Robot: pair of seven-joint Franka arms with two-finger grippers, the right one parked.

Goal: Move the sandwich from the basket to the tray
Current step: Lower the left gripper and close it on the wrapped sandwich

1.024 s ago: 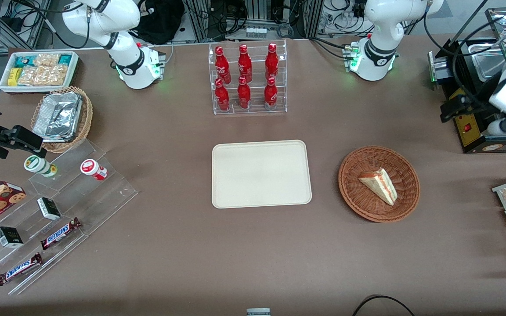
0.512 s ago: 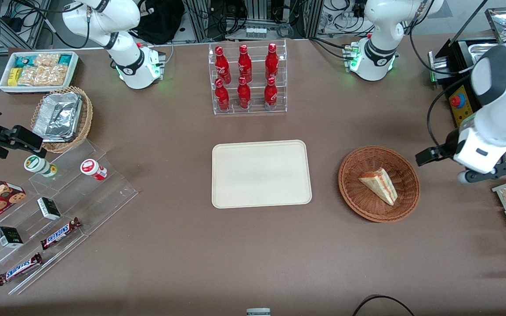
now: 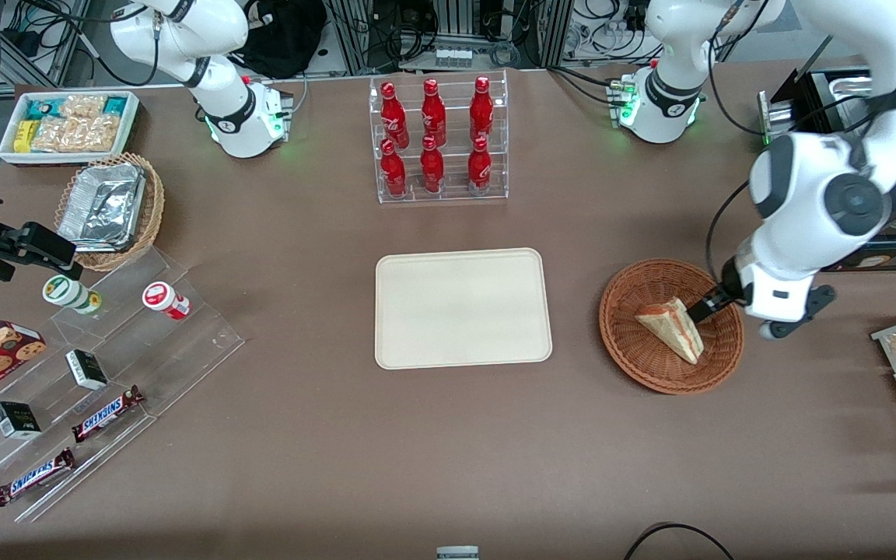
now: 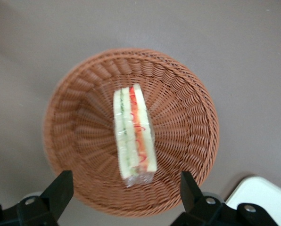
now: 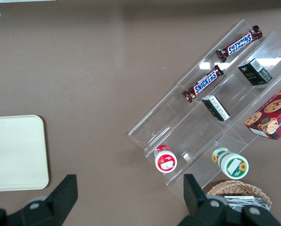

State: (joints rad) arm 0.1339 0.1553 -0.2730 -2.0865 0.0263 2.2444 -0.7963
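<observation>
The sandwich [image 3: 670,328] lies in the basket [image 3: 628,350] on the table [image 3: 339,435], a clear-wrapped wedge of white bread. The wrist view shows its cut side [image 4: 134,136], with green and red-orange layers. The claw [image 4: 123,188] hovers above it, fingers [image 4: 60,188] spread wide. The tray [image 3: 462,308] lies nearby toward the parked arm's end.

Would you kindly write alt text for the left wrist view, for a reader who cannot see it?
A wrapped triangular sandwich lies in a round reddish-brown wicker basket on a brown table, seen from directly above. The left arm's hand hovers open over the basket, its two dark fingers spread wider than the sandwich.
</observation>
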